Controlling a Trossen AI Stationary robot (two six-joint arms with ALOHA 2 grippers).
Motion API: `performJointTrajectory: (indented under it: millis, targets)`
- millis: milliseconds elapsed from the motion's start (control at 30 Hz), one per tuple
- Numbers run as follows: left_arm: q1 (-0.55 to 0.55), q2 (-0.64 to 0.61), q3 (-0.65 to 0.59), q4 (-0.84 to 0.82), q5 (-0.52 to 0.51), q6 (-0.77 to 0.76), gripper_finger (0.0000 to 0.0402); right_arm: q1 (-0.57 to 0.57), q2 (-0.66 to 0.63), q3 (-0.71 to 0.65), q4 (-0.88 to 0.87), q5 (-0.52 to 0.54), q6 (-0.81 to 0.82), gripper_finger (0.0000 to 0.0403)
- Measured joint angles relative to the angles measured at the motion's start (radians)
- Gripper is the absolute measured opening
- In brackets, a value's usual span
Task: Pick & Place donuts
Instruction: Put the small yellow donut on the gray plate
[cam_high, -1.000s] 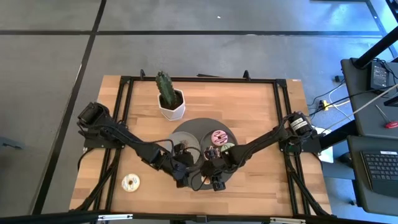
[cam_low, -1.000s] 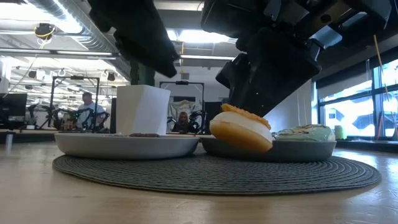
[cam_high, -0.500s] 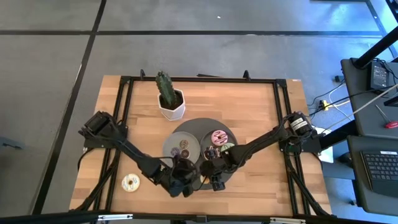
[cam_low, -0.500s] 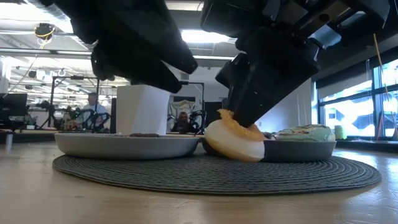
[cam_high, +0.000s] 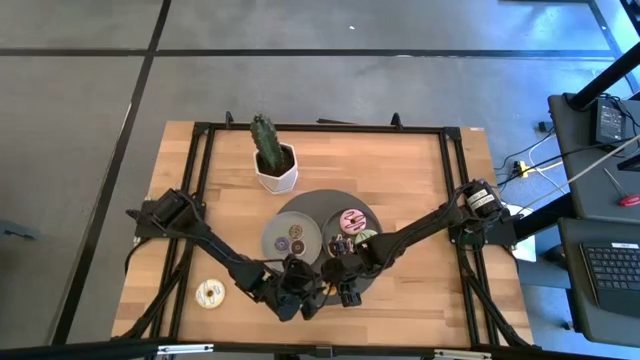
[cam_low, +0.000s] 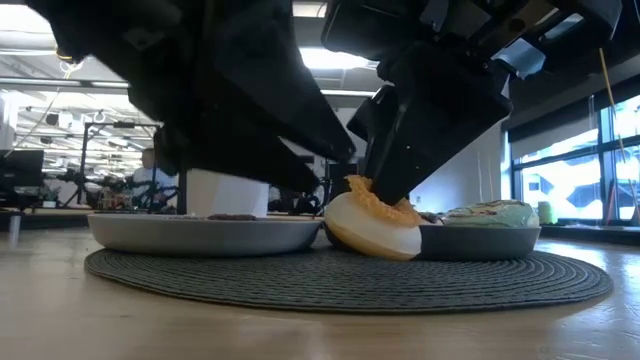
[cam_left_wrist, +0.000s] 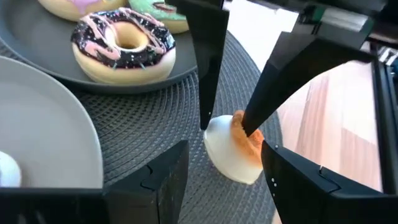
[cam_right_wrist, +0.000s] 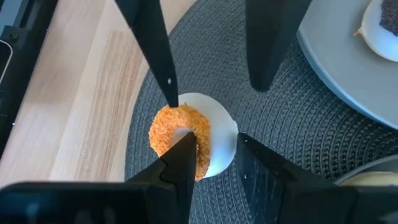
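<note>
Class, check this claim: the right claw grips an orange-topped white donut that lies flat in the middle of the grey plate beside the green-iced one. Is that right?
Not quite. The right claw does grip the orange-topped white donut, but it is tilted at the edge of the grey plate, low over the dark woven mat, not flat in the plate's middle. The low view shows it.

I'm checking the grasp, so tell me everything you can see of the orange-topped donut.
The orange-topped white toy donut is a small, matte ring with crumbly orange icing over a smooth white base. It is tilted, its lower edge just above the dark woven round mat, in front of the grey plate. The right gripper holds it, one of its fingers in the hole.
</note>
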Motion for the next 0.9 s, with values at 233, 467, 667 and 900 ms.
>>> performJointTrajectory:
  millis: [233, 467, 667, 900]
  targets:
    - [0.006, 0.028, 0.0, 0.029, -0.009, -0.019, 0.0196, 0.0, 0.0, 0.0, 0.002, 0.0, 0.0, 0.0118]
    - [0.012, 0.028, 0.0, 0.018, -0.001, -0.014, 0.0196, 0.0, 0.0, 0.0, 0.008, 0.0, 0.008, 0.0118]
    - [0.012, 0.028, 0.0, -0.002, 0.003, -0.009, 0.0196, 0.0, 0.0, 0.0, 0.008, 0.0, 0.026, 0.0118]
    - [0.019, 0.028, 0.0, -0.071, 0.005, -0.065, 0.0196, 0.0, 0.0, 0.0, 0.008, 0.002, 0.026, 0.0118]
